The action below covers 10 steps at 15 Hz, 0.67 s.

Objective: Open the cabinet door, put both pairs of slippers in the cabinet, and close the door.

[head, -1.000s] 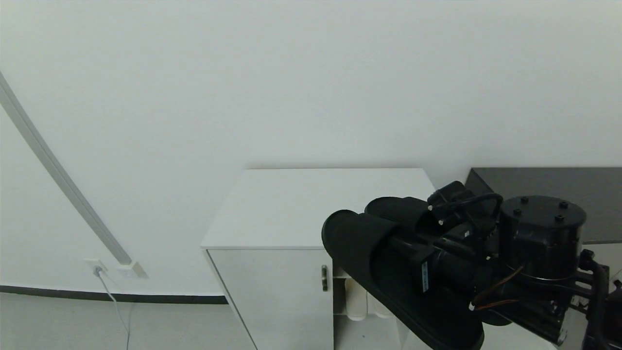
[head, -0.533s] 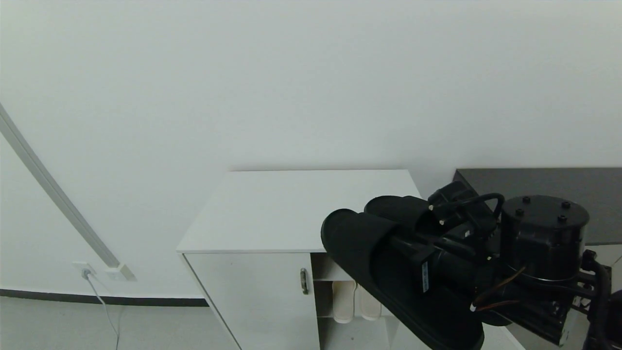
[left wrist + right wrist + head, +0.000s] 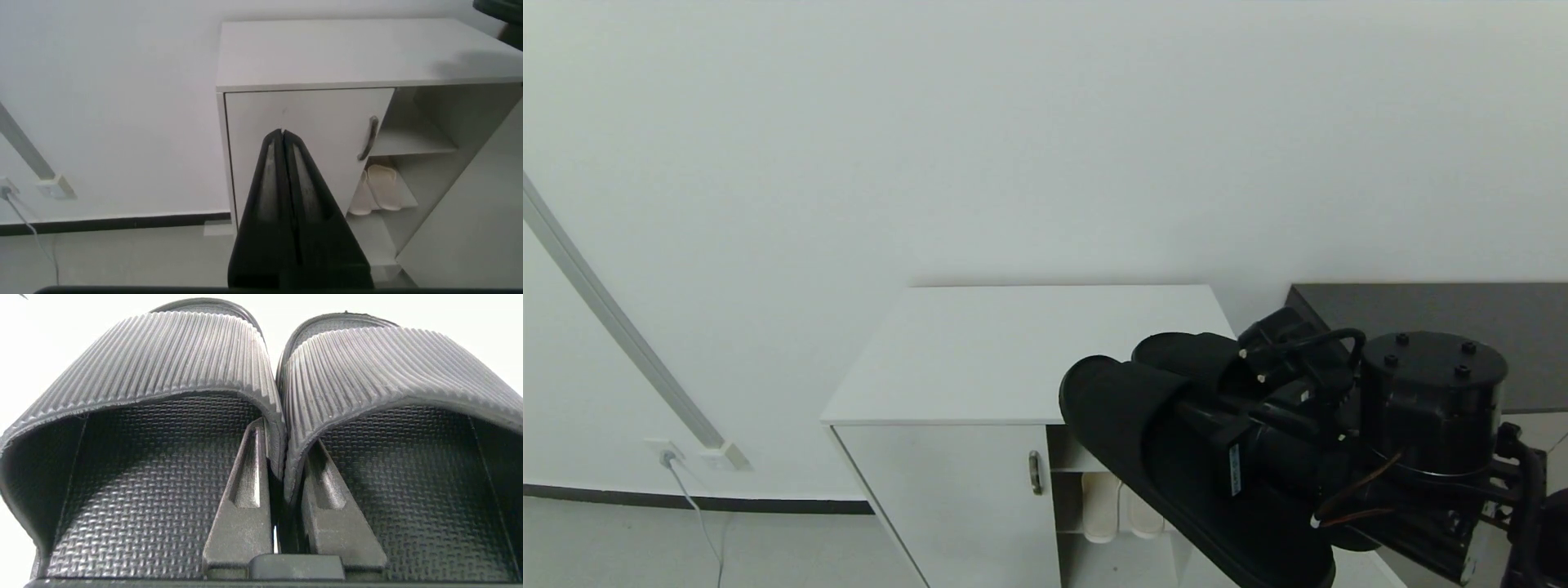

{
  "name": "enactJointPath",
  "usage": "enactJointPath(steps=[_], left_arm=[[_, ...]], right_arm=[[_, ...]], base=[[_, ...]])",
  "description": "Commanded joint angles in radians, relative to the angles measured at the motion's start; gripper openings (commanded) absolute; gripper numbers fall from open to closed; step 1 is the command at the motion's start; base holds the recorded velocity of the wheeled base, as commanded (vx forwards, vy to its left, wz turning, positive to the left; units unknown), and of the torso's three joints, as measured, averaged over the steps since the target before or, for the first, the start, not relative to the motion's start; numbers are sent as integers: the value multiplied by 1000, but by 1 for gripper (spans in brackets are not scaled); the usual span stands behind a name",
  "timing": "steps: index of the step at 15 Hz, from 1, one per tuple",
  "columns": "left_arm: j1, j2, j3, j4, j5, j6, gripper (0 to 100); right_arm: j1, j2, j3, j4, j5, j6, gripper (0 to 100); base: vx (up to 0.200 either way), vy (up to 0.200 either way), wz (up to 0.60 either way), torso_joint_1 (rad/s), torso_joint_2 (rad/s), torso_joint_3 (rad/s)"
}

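Slippers of black rubbery make (image 3: 1143, 425) hang in the right pincer (image 3: 282, 445), raised in front of the open right side of the white cabinet (image 3: 980, 359). The two fingers (image 3: 245, 498) reach in under the ribbed straps and squeeze the adjoining inner edges of the pair together, so both shoes ride as one, toes toward the cabinet and heels drooping lower.

The pair looks light and bendy, not fragile. The straps will likely flex under a tight squeeze, and the long soles may sway or sag from such a short hold. The pebbled footbeds and ribbing should give decent friction, so the joined strap edges seem a sound place to keep hold. Taking them by the heels would probably let them splay.

Inside the cabinet, white slippers (image 3: 382, 186) lie on a shelf beside the closed left door (image 3: 947, 490) with its handle (image 3: 1034, 472). The left pincer (image 3: 283, 143) hangs closed on nothing, facing that door from some way off.
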State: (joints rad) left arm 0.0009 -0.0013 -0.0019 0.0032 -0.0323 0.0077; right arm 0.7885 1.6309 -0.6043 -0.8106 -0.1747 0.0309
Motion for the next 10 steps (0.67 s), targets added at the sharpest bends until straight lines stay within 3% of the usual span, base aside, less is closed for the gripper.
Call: enactJointPath(steps=[1,8,10], left_arm=[[1,1,0,0,0,0,0],[1,1,-1,0,0,0,0],[1,1,-1,0,0,0,0]], right_arm=[[0,3,0,-1,0,0,0],[0,3,4,-4,0,-2,0],[0,3,4,-4,0,-2,0]], base=[[-200,0,0,-2,2,2],[-200,0,0,-2,3,1],[0,0,0,0,0,0]])
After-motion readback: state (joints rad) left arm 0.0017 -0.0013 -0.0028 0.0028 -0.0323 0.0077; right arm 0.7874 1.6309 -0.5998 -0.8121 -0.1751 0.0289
